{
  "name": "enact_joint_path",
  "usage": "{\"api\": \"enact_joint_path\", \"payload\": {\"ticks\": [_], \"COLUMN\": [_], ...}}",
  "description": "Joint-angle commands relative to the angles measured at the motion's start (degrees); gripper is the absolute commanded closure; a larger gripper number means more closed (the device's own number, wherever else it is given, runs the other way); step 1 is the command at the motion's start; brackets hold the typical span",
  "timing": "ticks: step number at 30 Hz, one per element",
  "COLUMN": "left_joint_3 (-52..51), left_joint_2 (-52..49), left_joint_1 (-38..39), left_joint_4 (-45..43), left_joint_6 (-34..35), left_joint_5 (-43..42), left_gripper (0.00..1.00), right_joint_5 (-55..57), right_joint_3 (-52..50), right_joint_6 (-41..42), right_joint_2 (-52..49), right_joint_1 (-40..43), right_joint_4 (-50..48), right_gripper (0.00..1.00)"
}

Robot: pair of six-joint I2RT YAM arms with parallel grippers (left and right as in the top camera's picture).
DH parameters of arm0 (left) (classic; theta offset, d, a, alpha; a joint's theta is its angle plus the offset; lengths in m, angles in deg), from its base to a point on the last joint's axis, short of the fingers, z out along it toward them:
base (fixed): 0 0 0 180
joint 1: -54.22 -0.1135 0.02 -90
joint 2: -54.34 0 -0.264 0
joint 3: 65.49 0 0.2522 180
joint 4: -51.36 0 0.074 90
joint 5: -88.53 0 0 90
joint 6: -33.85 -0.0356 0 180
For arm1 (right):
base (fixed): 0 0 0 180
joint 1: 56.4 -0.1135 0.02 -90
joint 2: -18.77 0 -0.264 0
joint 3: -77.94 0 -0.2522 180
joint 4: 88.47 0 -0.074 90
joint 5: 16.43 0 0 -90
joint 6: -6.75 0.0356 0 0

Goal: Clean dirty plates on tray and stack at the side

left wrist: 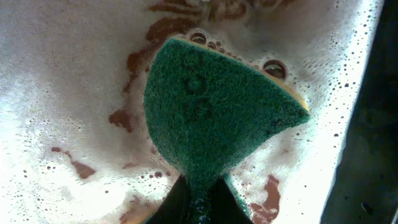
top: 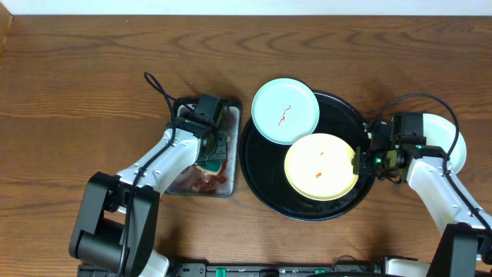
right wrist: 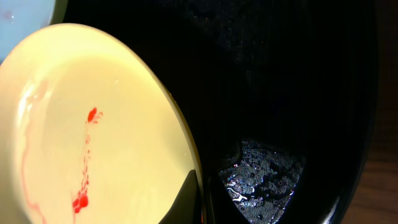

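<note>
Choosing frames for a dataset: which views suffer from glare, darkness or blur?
Overhead: evenly lit, sharp, faint sheen on the black tray. Left wrist: green sponge crisp, surrounding foam bright, right edge dark. Right wrist: tray nearly featureless black apart from a wet glint; yellow plate bright, its red smear readable.

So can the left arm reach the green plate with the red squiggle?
Probably yes. The mint plate rests at the black tray's edge on the side nearest the left gripper, with nothing between them. Its jaws are shut on the sponge, ready for wiping.
</note>
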Motion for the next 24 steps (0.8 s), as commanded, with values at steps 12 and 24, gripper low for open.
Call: {"api": "enact_joint_path", "payload": {"ticks": [12, 24], "left_joint_3": [-0.61, -0.61], "left_joint_2": [5.07, 13.70], "left_joint_1": [-1.44, -15.45], "left_joint_4": [-0.09, -0.55], "left_joint_6": [-9.31, -15.39], "left_joint_5": [-11.85, -38.69], "left_gripper": [0.93, 0.93], "right_joint_5": [0.11, 2.40], "right_joint_3": [-0.31, -0.31], "right_joint_6": [0.37, -3.26], "right_joint_2": [0.07, 0.09], "right_joint_1": [-0.48, -2.82], "right_joint_4": [-0.46, -5.18], "right_gripper": [0.99, 0.99]}}
